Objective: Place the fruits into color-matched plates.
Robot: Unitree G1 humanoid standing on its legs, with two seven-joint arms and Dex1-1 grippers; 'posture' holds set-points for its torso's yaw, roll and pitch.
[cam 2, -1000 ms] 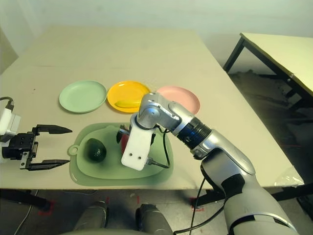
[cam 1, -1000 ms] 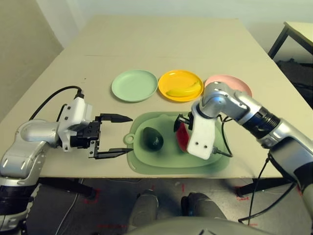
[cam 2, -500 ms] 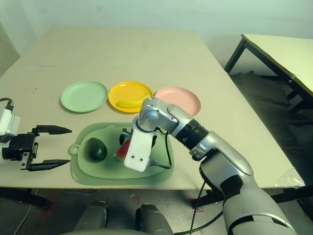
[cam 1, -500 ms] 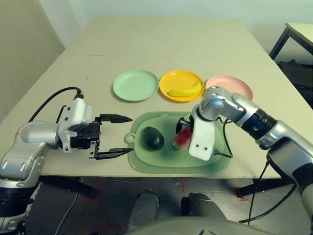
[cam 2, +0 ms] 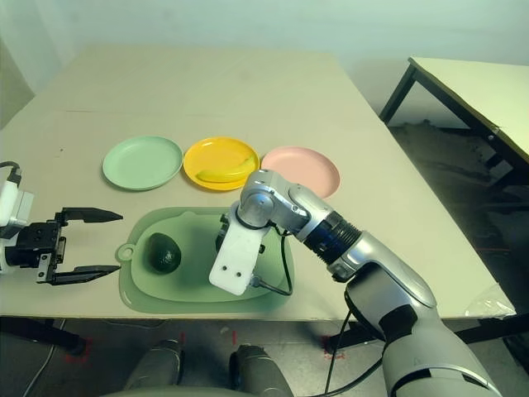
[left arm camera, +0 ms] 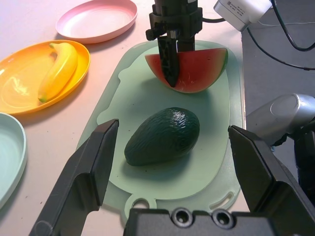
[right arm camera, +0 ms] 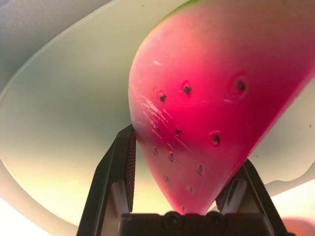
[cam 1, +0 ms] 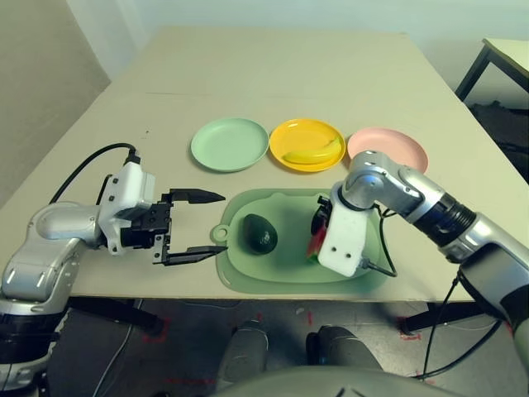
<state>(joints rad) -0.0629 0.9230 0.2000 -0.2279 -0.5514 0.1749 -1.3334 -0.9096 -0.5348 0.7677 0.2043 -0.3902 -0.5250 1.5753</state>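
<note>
Beige tabletop, pale wall behind

Left gripper level beside the green board's left end, fingers spread wide, pointing right, holding nothing. Right arm bent over from the right, wrist turned steeply down; right gripper pinched on the watermelon wedge.

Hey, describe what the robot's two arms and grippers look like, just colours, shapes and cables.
Both forearms are rounded silver metal; the right one has a black ribbed band. Each wrist carries a white boxy housing with a thin black cable looping from it. The left gripper has a black block base with two screws and two flat, tapering black fingers. The right gripper is black too, with slim pointed fingers.
</note>
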